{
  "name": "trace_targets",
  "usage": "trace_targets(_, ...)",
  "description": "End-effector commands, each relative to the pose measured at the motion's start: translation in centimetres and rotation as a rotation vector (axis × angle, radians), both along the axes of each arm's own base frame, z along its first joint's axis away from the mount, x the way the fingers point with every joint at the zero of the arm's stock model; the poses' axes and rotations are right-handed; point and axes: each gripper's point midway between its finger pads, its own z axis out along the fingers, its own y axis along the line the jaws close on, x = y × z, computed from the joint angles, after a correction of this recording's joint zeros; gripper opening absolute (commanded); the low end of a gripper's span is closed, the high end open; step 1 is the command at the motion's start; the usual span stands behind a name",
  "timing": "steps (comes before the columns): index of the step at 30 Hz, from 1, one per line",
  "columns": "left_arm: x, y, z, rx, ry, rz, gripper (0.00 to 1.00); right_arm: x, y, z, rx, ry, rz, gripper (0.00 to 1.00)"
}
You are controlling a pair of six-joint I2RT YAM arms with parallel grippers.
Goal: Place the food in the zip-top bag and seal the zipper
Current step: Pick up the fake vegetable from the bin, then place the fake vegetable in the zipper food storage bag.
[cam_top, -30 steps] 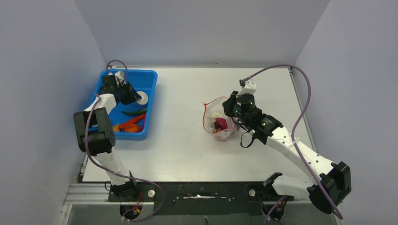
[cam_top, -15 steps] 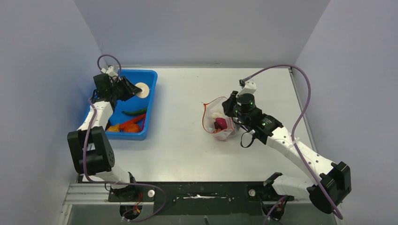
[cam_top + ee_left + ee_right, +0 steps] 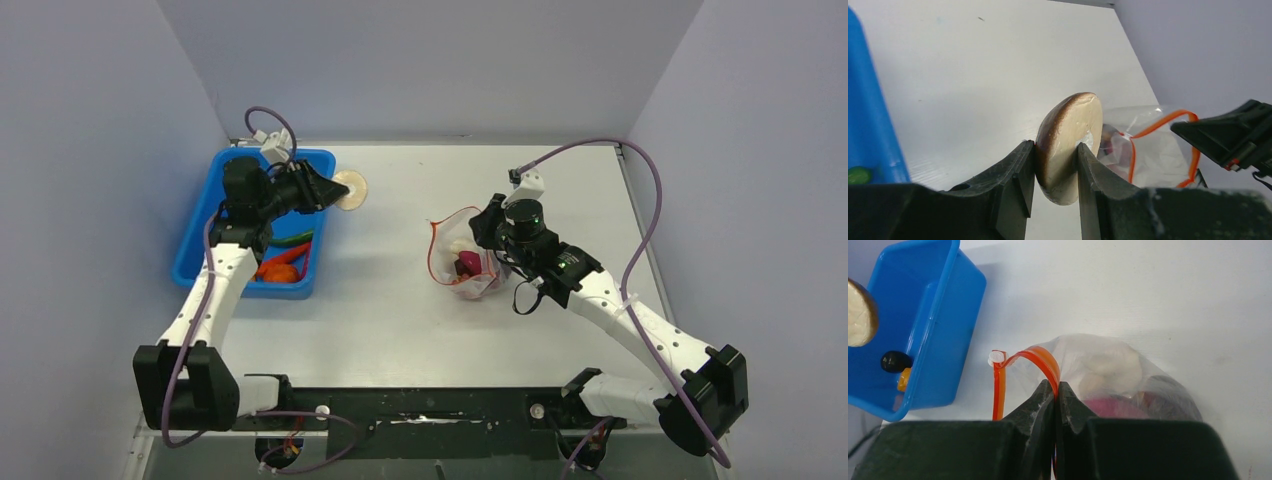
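The left gripper (image 3: pixel 1055 146) pinches a round tan-and-white toy food disc (image 3: pixel 1068 132) on edge between its two black fingers, one on each flat face. In the top view, the disc hangs above the white table (image 3: pixel 400 320), just past the far right corner of the blue plastic bin (image 3: pixel 203 215), at the bin's 2 o'clock. A green piece (image 3: pixel 290 240) and orange pieces (image 3: pixel 280 268) lie in the bin's near end.

The right gripper (image 3: pixel 1055 387) has its fingers pressed together on the red zipper strip (image 3: pixel 1035 357) of the clear floppy plastic zip-top bag (image 3: pixel 1108 365), holding that side of the mouth raised. The bag rests on the table near its middle, at about 4 o'clock from the disc and well apart from it, its mouth gaping toward 9 o'clock. Inside it are a magenta piece (image 3: pixel 468 264) and a white piece (image 3: pixel 460 246).
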Motion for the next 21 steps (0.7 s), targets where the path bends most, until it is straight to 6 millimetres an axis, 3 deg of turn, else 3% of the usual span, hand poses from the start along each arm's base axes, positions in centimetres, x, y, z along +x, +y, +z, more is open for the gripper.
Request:
trace_targets(1,-2.9,-4.5,3.3,-0.052,-0.095,-0.132,0.2,0.5,1.0,2.8,0.077,-0.074,0.016,0.0)
trace_targets(9,-7.2,-12.7,4.2,-0.112,-0.12,-0.308,0.2,0.4,1.4,2.8,0.093,-0.072,0.028,0.0)
trace_targets(15,-8.3,-16.9,2.2,-0.113,-0.08,-0.378,0.2,0.2,1.5,3.2,0.104,-0.081,0.037,0.0)
trace_targets(21,-8.9,-19.5,0.3,-0.127,-0.042,-0.419,0.23,0.0,1.5,3.1,0.106,-0.079,0.049,0.0)
